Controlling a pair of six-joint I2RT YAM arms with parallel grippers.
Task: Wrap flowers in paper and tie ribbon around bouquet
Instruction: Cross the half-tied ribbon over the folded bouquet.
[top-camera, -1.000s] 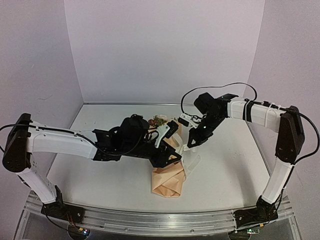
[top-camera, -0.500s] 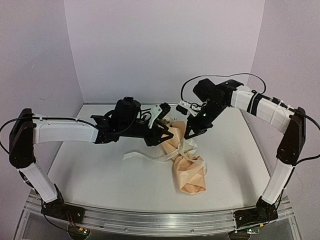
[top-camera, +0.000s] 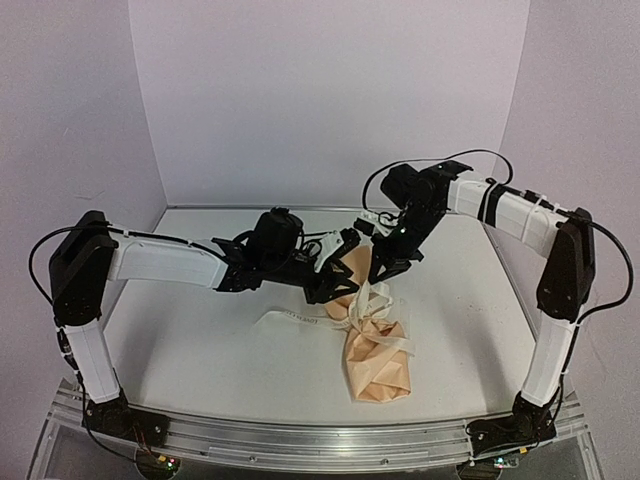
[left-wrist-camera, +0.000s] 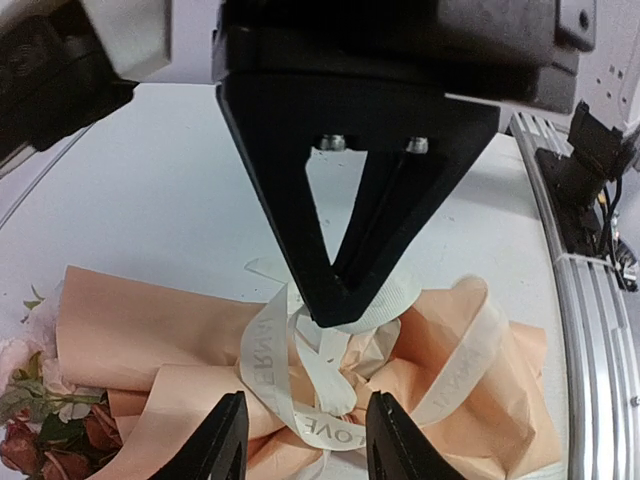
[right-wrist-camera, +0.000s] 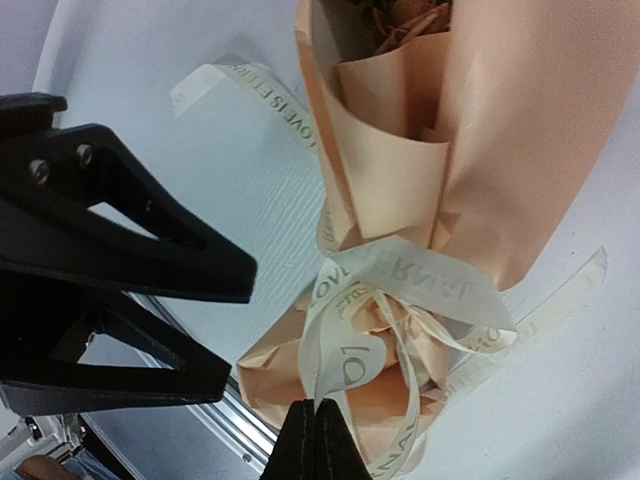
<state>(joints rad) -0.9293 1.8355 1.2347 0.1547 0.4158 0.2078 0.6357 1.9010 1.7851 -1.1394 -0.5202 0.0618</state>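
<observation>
The bouquet (top-camera: 375, 365) lies on the table, its tan paper (right-wrist-camera: 500, 130) rolled into a cone and pinched at the waist. The flowers (left-wrist-camera: 55, 445) show at its wide end. The cream ribbon (right-wrist-camera: 345, 350) loops around the waist in loose turns, and one tail (top-camera: 295, 318) trails left on the table. My right gripper (right-wrist-camera: 315, 405) is shut on a ribbon loop just above the waist (top-camera: 383, 272). My left gripper (left-wrist-camera: 307, 400) is open, facing the right one, with the ribbon loops in front of its spread fingers and nothing gripped (top-camera: 338, 290).
A white table (top-camera: 200, 330) with lilac walls behind and at the sides. A metal rail (top-camera: 300, 440) runs along the near edge. The two grippers stand only a few centimetres apart over the bouquet.
The bouquet's narrow end has swung to the right and a ribbon tail now lies stretched out on the left. My left gripper has moved slightly toward the right one. The right gripper has risen slightly.
</observation>
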